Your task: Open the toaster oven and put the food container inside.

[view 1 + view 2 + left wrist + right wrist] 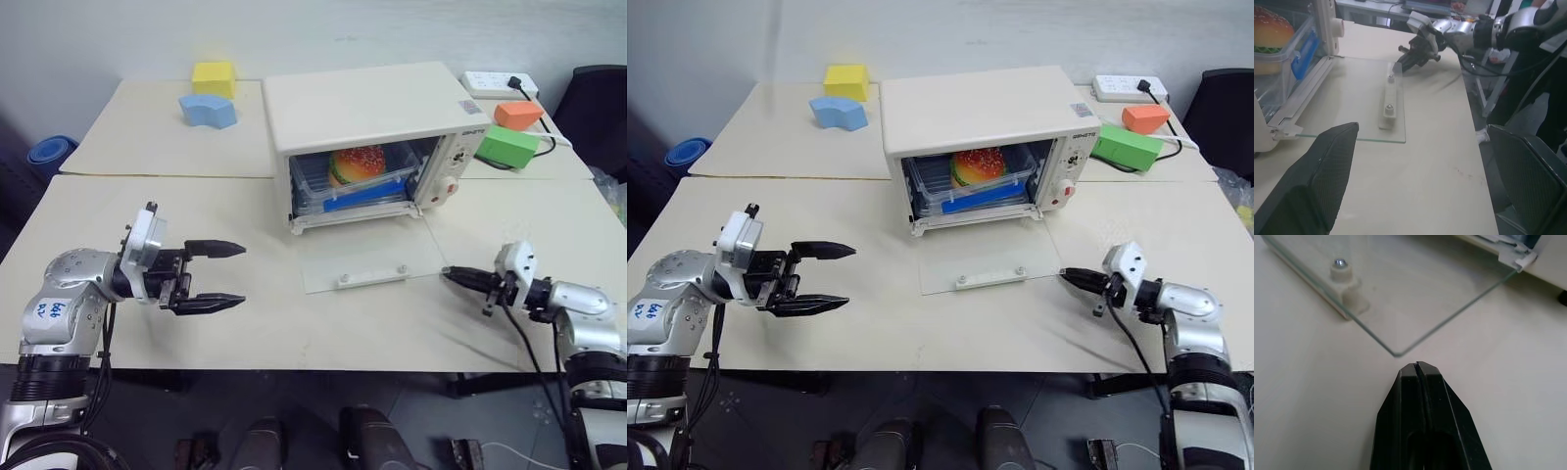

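Though boxed, hamburger (pixel 359 163) inside food container (pixel 353 184)

Pale wall (pixel 323 29) behind cream tables (pixel 147 147) pushed together — dark floor (pixel 323 392) below, possibly carpeted.

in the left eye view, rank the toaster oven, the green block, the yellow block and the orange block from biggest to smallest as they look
1. toaster oven, by far the largest.
2. green block.
3. yellow block and orange block look close in size; the yellow one sits farther back on the table, so ranking those two is unsure.
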{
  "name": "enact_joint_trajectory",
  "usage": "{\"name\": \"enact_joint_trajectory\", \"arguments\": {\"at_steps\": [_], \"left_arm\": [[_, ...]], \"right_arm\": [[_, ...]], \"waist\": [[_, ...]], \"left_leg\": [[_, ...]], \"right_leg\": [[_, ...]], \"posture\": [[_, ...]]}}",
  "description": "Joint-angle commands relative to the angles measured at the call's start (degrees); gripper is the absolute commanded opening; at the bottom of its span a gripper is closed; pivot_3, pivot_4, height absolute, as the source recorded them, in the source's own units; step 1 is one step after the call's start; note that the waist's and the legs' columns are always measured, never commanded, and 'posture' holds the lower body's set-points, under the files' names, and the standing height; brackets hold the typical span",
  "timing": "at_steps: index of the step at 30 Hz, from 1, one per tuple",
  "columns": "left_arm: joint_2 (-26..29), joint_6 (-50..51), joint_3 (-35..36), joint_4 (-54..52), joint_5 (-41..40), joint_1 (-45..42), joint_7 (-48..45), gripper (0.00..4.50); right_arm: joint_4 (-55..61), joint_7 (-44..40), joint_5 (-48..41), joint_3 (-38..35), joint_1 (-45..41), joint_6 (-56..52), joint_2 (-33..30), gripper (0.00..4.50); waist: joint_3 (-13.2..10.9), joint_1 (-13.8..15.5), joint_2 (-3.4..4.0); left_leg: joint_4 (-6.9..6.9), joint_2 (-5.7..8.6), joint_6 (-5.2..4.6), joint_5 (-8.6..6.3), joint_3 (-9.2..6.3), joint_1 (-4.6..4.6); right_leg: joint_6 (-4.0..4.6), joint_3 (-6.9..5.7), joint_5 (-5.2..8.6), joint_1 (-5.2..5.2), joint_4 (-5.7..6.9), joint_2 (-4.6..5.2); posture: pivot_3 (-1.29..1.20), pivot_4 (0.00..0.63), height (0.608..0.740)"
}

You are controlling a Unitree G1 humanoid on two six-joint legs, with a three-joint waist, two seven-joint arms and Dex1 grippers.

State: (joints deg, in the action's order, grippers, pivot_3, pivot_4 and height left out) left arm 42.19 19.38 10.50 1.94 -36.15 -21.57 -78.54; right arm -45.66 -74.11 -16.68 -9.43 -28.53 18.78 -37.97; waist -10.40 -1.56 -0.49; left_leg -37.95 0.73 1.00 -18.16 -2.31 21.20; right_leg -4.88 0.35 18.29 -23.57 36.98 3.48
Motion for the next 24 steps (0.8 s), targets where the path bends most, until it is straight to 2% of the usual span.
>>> {"name": "enact_joint_trajectory", "arguments": {"at_steps": [1, 7, 12, 14, 18, 21, 24], "left_arm": [[-0.38, 0.88, 3.24, -1.74, -2.78, -0.33, 2.41, 4.48], [-3.02, 6.52, 7.96, -1.37, -7.55, -2.4, 11.59, 4.48], [-6.88, 2.11, 9.74, -1.68, -3.96, -3.03, 20.61, 4.48], [-7.1, 1.31, 8.78, -2.18, -2.27, -2.14, 21.99, 4.48], [-5.12, 0.79, 6.94, -3.29, 0.93, 2.06, 21.42, 4.5], [-3.07, -2.42, 6.8, -2.29, 3.54, 5.93, 19.21, 4.5], [-0.52, -4.12, 7.18, -2.04, 5.8, 10.59, 17.71, 4.5]], "right_arm": [[4.03, 0.65, -4.61, -3.37, -0.3, -0.84, 1.15, 0.0], [17.93, 11.17, -14.88, -9.65, -0.8, -12.56, 5.8, 0.0], [25.42, 19.74, -23.27, -13.34, -6.69, -24.71, 7.47, 0.0], [27.83, 21.07, -27.15, -13.62, -7.51, -32.96, 6.72, 0.0], [32.17, 16.98, -20.43, -9.0, -4.55, -30.53, 3.08, 0.88], [35.86, 8.96, -15.6, -5.42, 0.77, -24.91, -1.19, 1.92], [38.25, 2.78, -13.92, -5.14, 7.02, -19.29, -3.63, 3.05]], "waist": [[0.0, 0.0, 0.0], [0.0, 0.01, 0.01], [0.0, 0.03, 0.03], [0.0, 0.07, 0.03], [0.01, 0.1, 0.03], [0.0, 0.19, 0.03], [0.01, 0.2, 0.03]], "left_leg": [[0.0, 0.0, 0.01, 0.0, -0.01, -0.01], [0.0, -0.01, 0.05, -0.01, -0.05, 0.0], [-0.01, 0.01, 0.08, -0.01, -0.07, 0.02], [0.02, 0.0, 0.11, -0.02, -0.12, 0.03], [0.06, 0.02, 0.05, -0.06, -0.1, 0.07], [0.14, 0.04, -0.03, -0.11, -0.06, 0.1], [0.14, 0.05, -0.07, -0.13, -0.05, 0.12]], "right_leg": [[0.0, 0.0, 0.0, 0.0, 0.0, 0.0], [0.0, 0.0, 0.0, -0.02, 0.02, 0.01], [-0.01, -0.02, 0.0, -0.04, 0.03, 0.02], [0.0, -0.05, 0.0, -0.05, 0.0, 0.02], [0.0, -0.02, 0.0, -0.06, -0.04, 0.03], [0.0, 0.0, 0.0, -0.07, -0.08, 0.05], [0.0, 0.0, 0.0, -0.07, -0.17, 0.06]], "posture": [[0.0, 0.15, 0.74], [0.0, 0.15, 0.74], [0.0, 0.15, 0.74], [0.0, 0.15, 0.74], [0.0, 0.15, 0.74], [0.0, 0.15, 0.74], [0.0, 0.15, 0.74]]}}
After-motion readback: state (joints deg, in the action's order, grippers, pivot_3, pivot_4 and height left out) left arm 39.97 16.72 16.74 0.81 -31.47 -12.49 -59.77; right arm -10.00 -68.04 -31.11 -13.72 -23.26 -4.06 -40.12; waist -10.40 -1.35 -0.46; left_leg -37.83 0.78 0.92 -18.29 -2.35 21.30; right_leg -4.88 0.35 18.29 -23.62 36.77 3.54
